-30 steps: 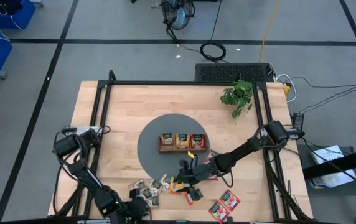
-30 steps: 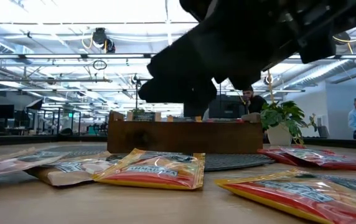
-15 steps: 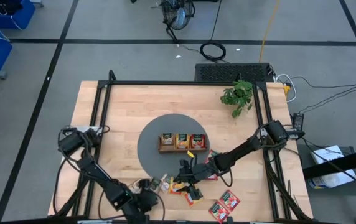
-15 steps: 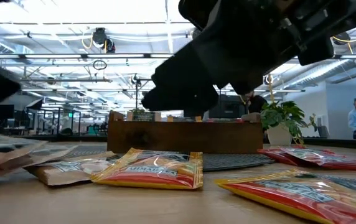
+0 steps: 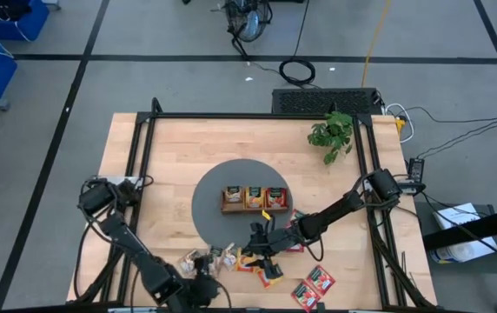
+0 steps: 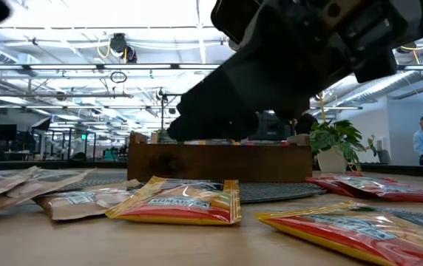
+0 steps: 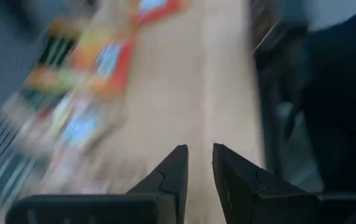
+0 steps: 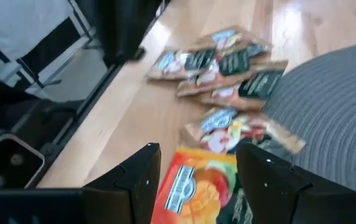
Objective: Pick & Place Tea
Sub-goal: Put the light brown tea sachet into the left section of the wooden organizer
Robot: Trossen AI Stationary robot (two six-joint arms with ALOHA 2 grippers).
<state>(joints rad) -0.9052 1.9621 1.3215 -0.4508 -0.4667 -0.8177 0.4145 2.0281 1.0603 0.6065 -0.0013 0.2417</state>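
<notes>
Fingers of the right gripper (image 8: 193, 180) stand wide apart with nothing between them, poised low over an orange tea sachet (image 8: 196, 180) that lies on the wooden table (image 5: 170, 165) at the edge of a round grey mat (image 5: 209, 204); the spread looks meant to straddle the sachet for a pick. Just beyond it, several beige sachets (image 8: 228, 68) lie in a loose overlapping cluster, and in the view from above red sachets (image 5: 314, 285) lie apart near the table's front edge. On the mat, a wooden tray (image 5: 255, 198) with three compartments already holds sachets standing on edge, so it appears to be where the loose ones are to go. The left gripper (image 7: 198, 165) is moving above the table's front edge beside the beige cluster, its fingers close together with only a narrow slit between them and nothing seen in it. A small potted plant (image 5: 331, 135) stands at the far right of the table. Each sachet carries a dark printed label band, but no wording on any can be read with certainty; the left wrist view is too blurred for print.
</notes>
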